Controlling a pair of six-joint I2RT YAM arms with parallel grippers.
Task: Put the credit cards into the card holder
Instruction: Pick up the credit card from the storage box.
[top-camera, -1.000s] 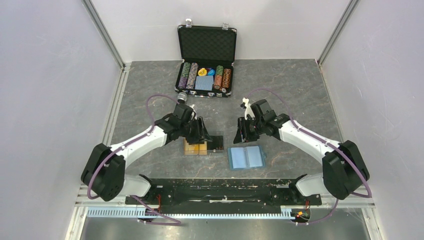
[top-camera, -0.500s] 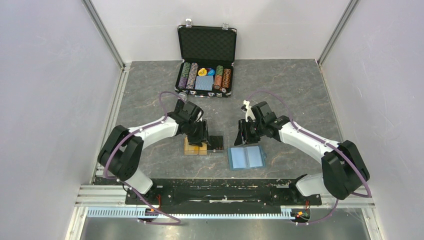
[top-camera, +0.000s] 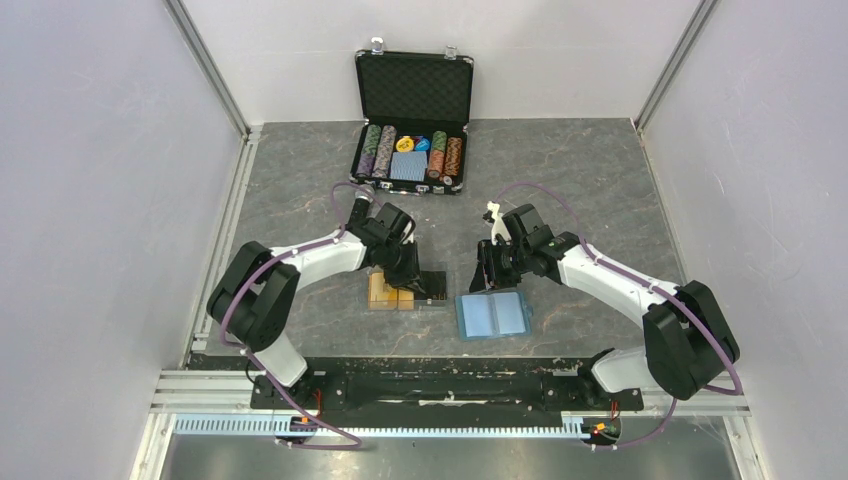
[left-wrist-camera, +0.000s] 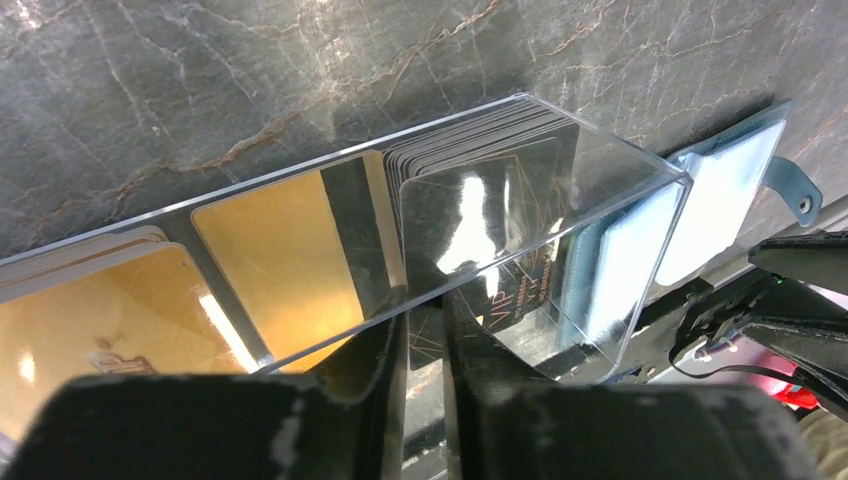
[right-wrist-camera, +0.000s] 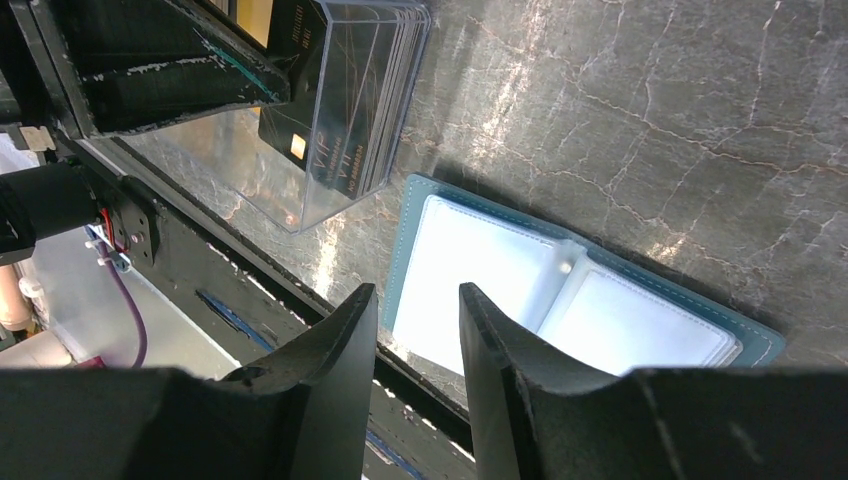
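Orange-yellow credit cards (left-wrist-camera: 275, 250) stand in a clear plastic box (top-camera: 405, 290), beside a stack of black cards (left-wrist-camera: 490, 220). My left gripper (left-wrist-camera: 425, 315) is down at the box's near edge by the black stack. Its jaws are close together with a narrow gap, and a black card's face shows in that gap. Whether they pinch anything I cannot tell. The teal card holder (top-camera: 493, 314) lies open flat to the right of the box. My right gripper (right-wrist-camera: 417, 292) hovers open over the card holder's (right-wrist-camera: 480, 270) edge, with nothing between its fingers.
A black chip case (top-camera: 412, 120) stands open at the back, filled with poker chips and a card deck. The black frame bar (top-camera: 440, 380) runs along the near edge, just below the box and card holder. White walls enclose the left and right sides.
The left arm has folded in, and its gripper has sunk onto the clear box with its jaws drawn much closer. The right arm has stayed still.
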